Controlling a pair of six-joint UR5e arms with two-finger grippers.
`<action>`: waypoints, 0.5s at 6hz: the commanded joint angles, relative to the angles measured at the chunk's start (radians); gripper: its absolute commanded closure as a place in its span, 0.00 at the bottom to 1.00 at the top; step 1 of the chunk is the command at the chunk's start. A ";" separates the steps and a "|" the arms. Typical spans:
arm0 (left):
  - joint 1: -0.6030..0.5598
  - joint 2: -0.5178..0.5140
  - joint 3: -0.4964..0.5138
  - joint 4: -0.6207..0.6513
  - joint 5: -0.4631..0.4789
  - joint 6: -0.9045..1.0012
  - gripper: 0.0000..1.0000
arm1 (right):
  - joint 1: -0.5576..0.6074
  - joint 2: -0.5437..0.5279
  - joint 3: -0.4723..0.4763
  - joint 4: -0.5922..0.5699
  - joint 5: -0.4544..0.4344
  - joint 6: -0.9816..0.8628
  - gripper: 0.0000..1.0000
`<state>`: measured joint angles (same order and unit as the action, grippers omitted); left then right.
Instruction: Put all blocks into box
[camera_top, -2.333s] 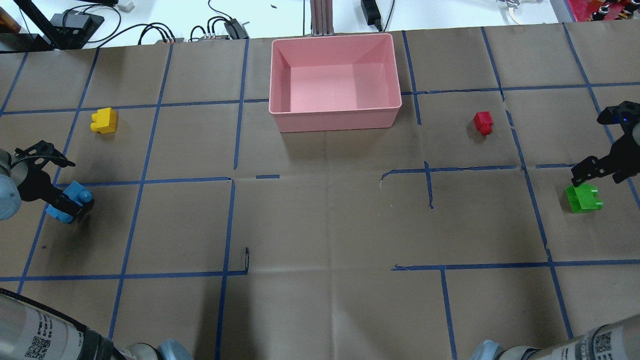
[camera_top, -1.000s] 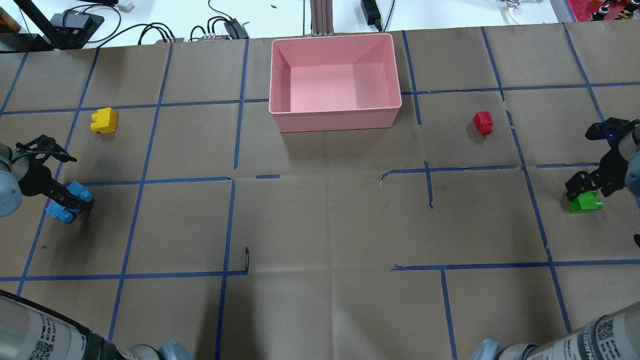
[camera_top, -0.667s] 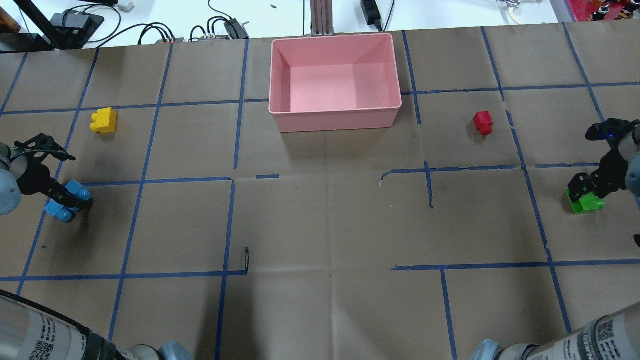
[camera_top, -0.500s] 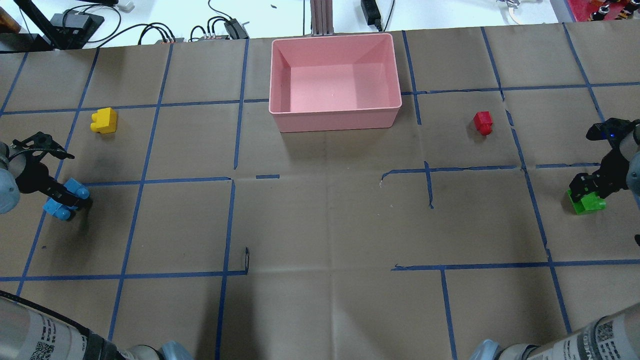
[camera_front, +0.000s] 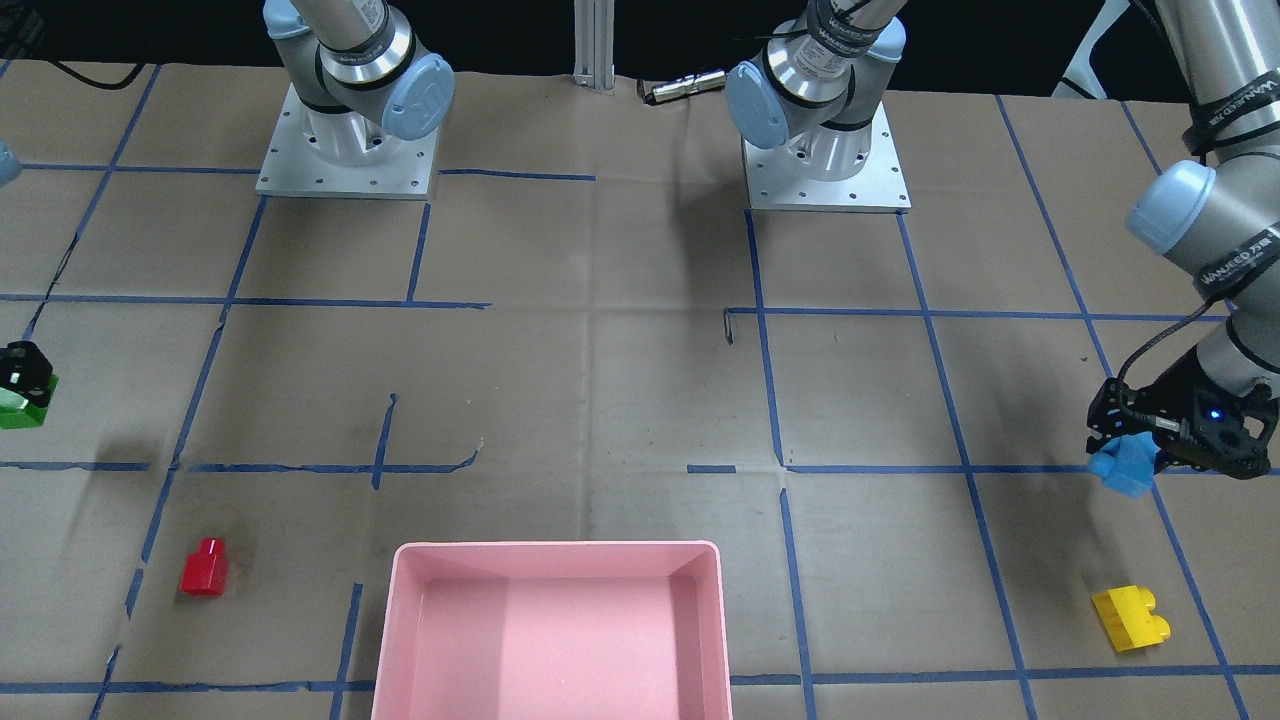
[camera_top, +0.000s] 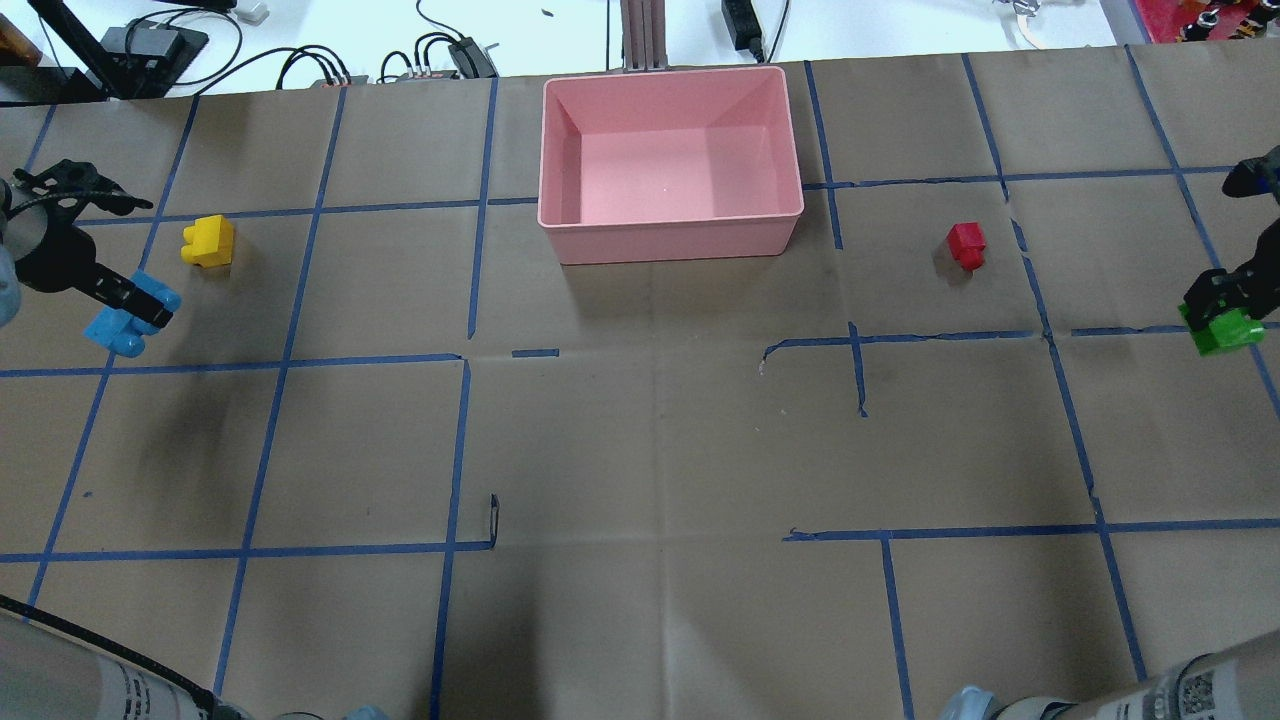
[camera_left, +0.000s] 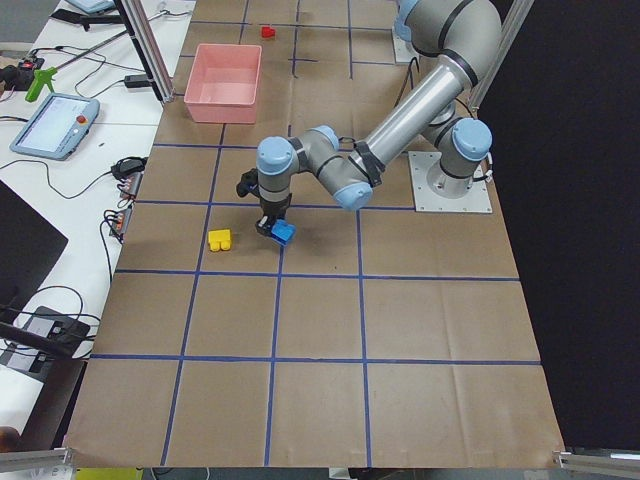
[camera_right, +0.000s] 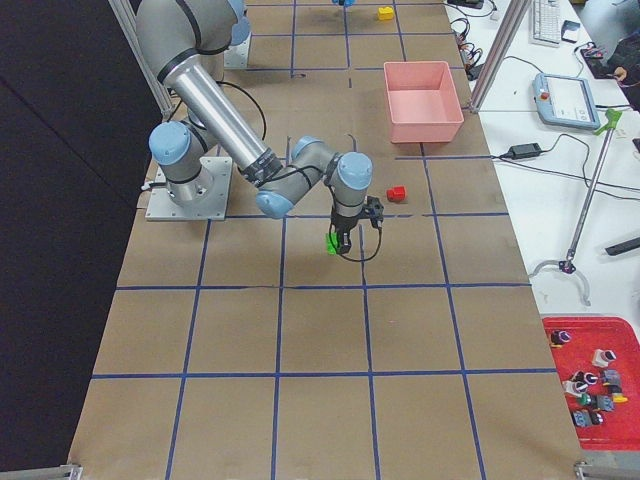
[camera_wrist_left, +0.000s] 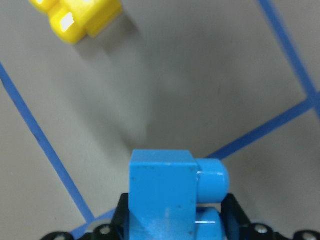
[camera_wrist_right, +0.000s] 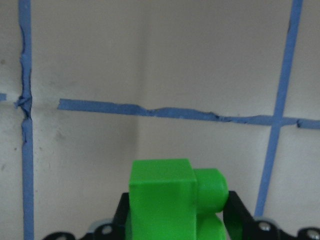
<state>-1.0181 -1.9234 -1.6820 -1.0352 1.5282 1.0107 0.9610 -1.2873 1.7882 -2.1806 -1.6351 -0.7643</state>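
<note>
My left gripper is shut on the light-blue brick and holds it above the table, near the yellow brick. The left wrist view shows the blue brick between the jaws, with the yellow brick on the paper beyond. My right gripper is shut on the green brick and holds it raised at the right edge. The green brick also shows at the bottom middle of the right wrist view. The red brick lies right of the pink box, which has nothing in it.
Brown paper with a blue tape grid covers the table. Cables and power bricks lie beyond the far edge behind the box. The two arm bases stand on the robot's side.
Both grippers have closed on their bricks and lifted them off the table. Each has moved toward the far side, the left with the blue brick, the right with the green one.
</note>
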 joint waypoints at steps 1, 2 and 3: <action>-0.158 -0.009 0.182 -0.164 0.000 -0.290 0.83 | 0.102 0.002 -0.166 0.008 0.012 -0.033 0.95; -0.247 -0.022 0.232 -0.180 -0.023 -0.495 0.83 | 0.167 0.002 -0.217 0.002 0.014 -0.033 0.95; -0.357 -0.060 0.292 -0.180 -0.028 -0.702 0.83 | 0.227 0.003 -0.266 -0.002 0.020 -0.033 0.95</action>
<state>-1.2753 -1.9543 -1.4482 -1.2056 1.5084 0.5045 1.1285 -1.2850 1.5734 -2.1783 -1.6202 -0.7967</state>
